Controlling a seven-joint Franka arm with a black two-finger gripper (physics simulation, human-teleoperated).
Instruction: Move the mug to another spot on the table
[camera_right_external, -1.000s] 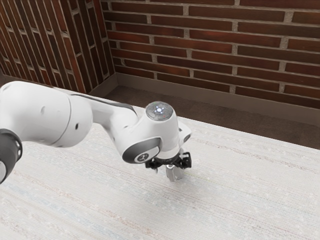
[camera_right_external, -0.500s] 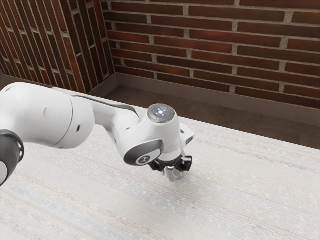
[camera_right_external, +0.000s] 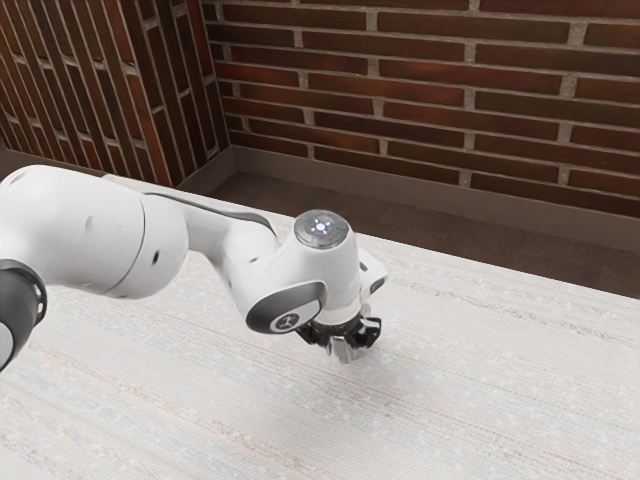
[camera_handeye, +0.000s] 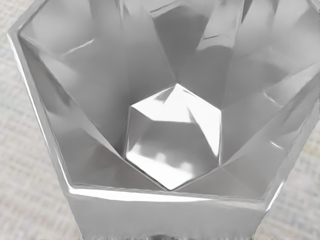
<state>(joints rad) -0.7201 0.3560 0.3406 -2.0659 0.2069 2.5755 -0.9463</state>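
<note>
The mug (camera_handeye: 172, 135) is silver and faceted, and I look straight down into it from close above in the wrist view. In the exterior view the mug (camera_right_external: 347, 349) stands upright on the table, small and grey, just under my hand. My gripper (camera_right_external: 345, 338) is low over it, its black fingers (camera_right_external: 372, 329) spread on either side of the mug's top with a gap to its walls. The gripper is open and most of the mug is hidden by my hand.
The pale woven table top (camera_right_external: 500, 380) stretches wide toward the exterior view's right and front. A brick wall (camera_right_external: 420, 90) stands well behind the table, with dark floor (camera_right_external: 450, 225) between them. My white arm (camera_right_external: 120, 235) comes in from the exterior view's left.
My hand has sunk lower over the mug, so less of the mug shows beneath it. The mug itself has stayed in place.
</note>
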